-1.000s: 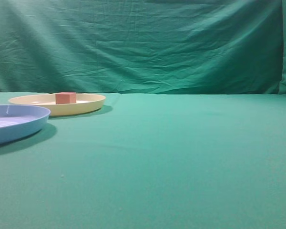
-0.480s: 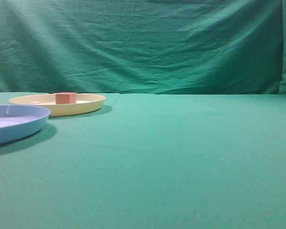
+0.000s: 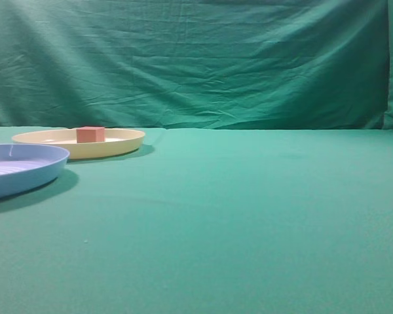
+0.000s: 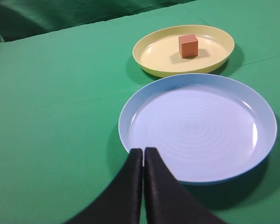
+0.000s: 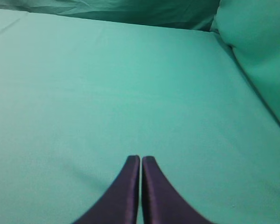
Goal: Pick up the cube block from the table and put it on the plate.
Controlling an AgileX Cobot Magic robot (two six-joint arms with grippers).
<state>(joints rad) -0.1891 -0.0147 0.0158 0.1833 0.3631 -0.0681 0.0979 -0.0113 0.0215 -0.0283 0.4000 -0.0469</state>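
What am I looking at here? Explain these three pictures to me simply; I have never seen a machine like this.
This is a robot with two arms, each ending in a two-fingered gripper. One picture comes from a camera at table height, looking across the table, which is covered in green cloth. The other two come from cameras on the arms' wrists, looking down past the grippers.

The dark pointed shapes at the bottom of those are the left gripper and the right gripper. Both are closed and hold nothing.

On the cloth lie a pale yellow plate and a light blue plate side by side. A small reddish cube block sits on the yellow plate. The right arm's camera sees only bare cloth.
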